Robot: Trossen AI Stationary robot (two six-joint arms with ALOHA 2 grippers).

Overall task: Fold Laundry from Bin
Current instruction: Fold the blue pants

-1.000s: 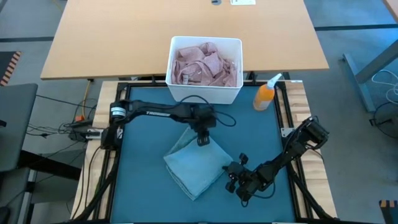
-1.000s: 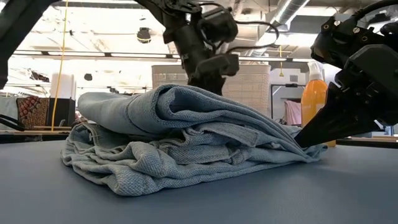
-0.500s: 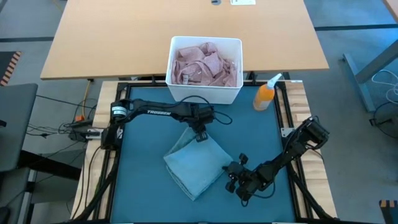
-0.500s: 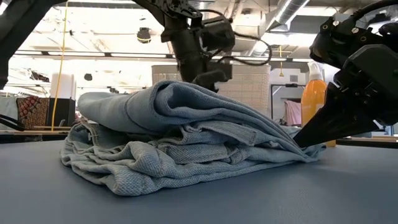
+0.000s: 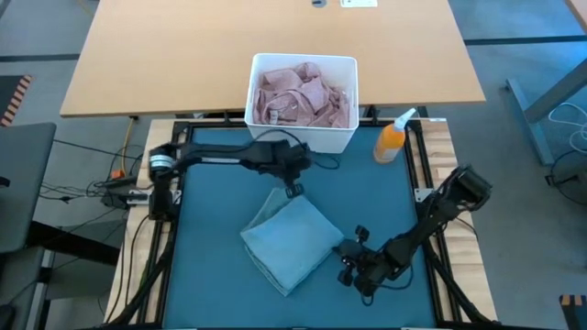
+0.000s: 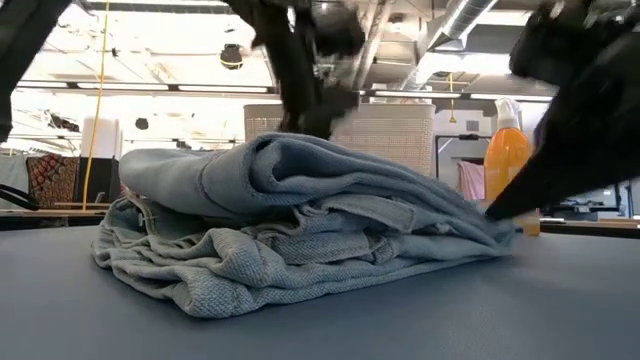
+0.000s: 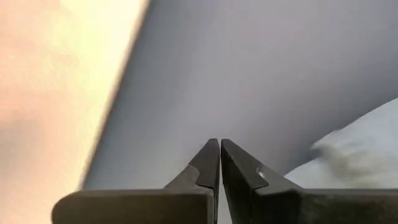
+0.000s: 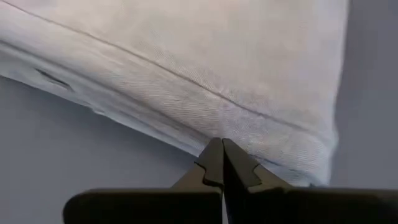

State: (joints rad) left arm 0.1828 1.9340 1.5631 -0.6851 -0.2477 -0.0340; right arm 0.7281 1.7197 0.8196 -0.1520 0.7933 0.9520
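In the low view both arms are blurred and cut off by the top edge, so little of them can be made out there. The contents of the bin (image 5: 304, 99) are seen only from above: a heap of pink cloth (image 5: 303, 94) is shown, and anything beneath it is hidden. The bin stands at the far edge of the mat (image 5: 202, 229), with an orange bottle (image 5: 392, 139) just beside it toward the right corner.

The folded jeans (image 5: 289, 240) lie near the middle of the mat. The left gripper (image 5: 293, 190) is moving in the air near the far corner of the jeans; its fingers (image 7: 208, 163) are pressed together with nothing between them, the tips well clear of the denim. The right gripper (image 5: 347, 266) is set at the right edge of the jeans, fingers (image 8: 212, 160) together, tips touching the hem; whether cloth is pinched cannot be told.
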